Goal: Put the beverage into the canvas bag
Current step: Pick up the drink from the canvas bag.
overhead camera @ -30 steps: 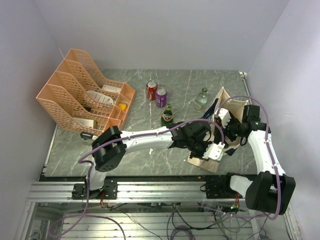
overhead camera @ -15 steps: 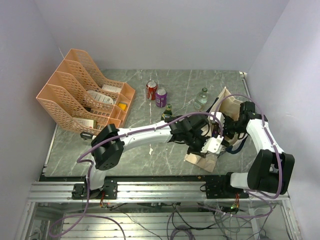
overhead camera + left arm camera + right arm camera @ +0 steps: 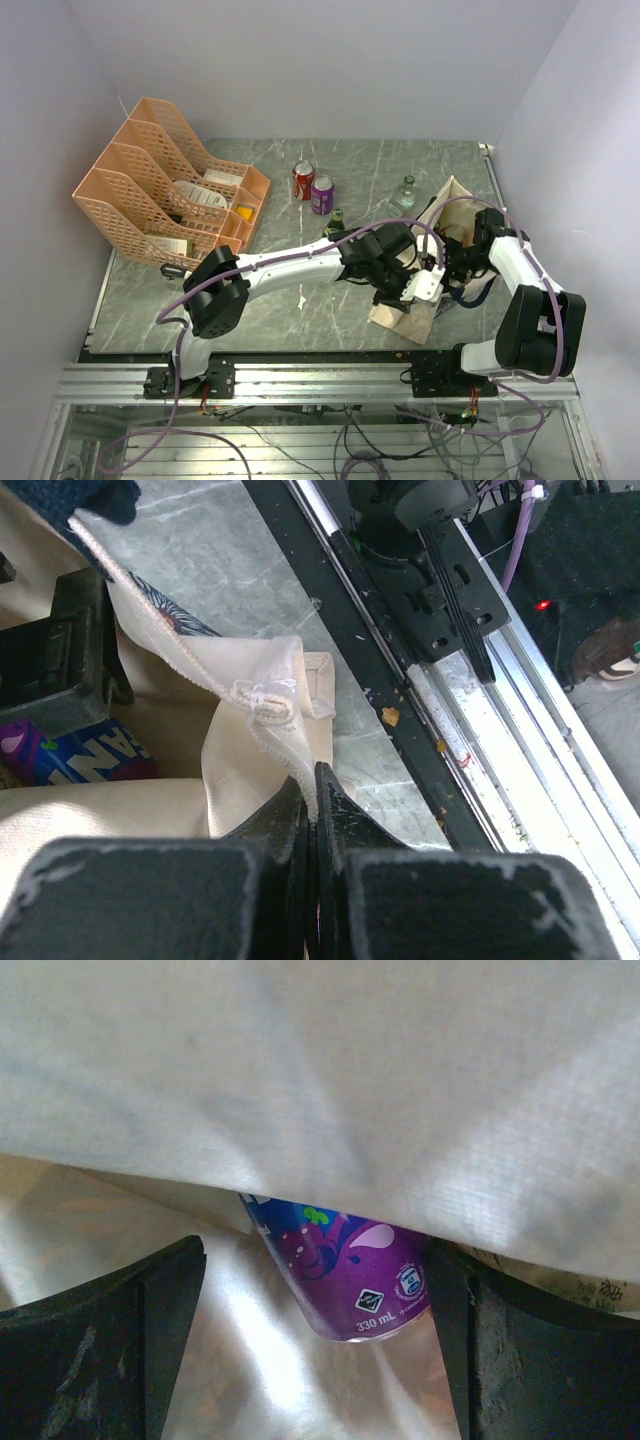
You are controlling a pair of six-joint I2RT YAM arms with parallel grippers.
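Since a second back the right arm has shifted a little and its claw (image 3: 315, 1250), already at the bag's mouth, has dropped a bit lower. Left arm has barely shifted, just edged a bit toward the back of the bench (image 3: 280, 322).

Pose now: the left arm is stretched low across the bench to the right, and the left claw (image 3: 313, 780) is pinched fully closed on the bag's stitched cream rim, holding that edge up. The right arm is bent sharply at the elbow with its wrist pointed into the opening. Its fingers are spread wide, with the purple can (image 3: 345, 1280) sitting between them inside the bag, cloth draped over the can's top. Can't tell if either finger actually touches it, looks like not gripping.

Left wrist view also catches that can down in the bag.

Out on the bench: one red can (image 3: 303, 180), one other purple can (image 3: 322, 194) just beside it, one green bottle (image 3: 336, 221) partly behind the left arm, one clear bottle (image 3: 404, 190). So three cans, two bottles total. Orange file trays (image 3: 165, 190) at the left hold some papers.
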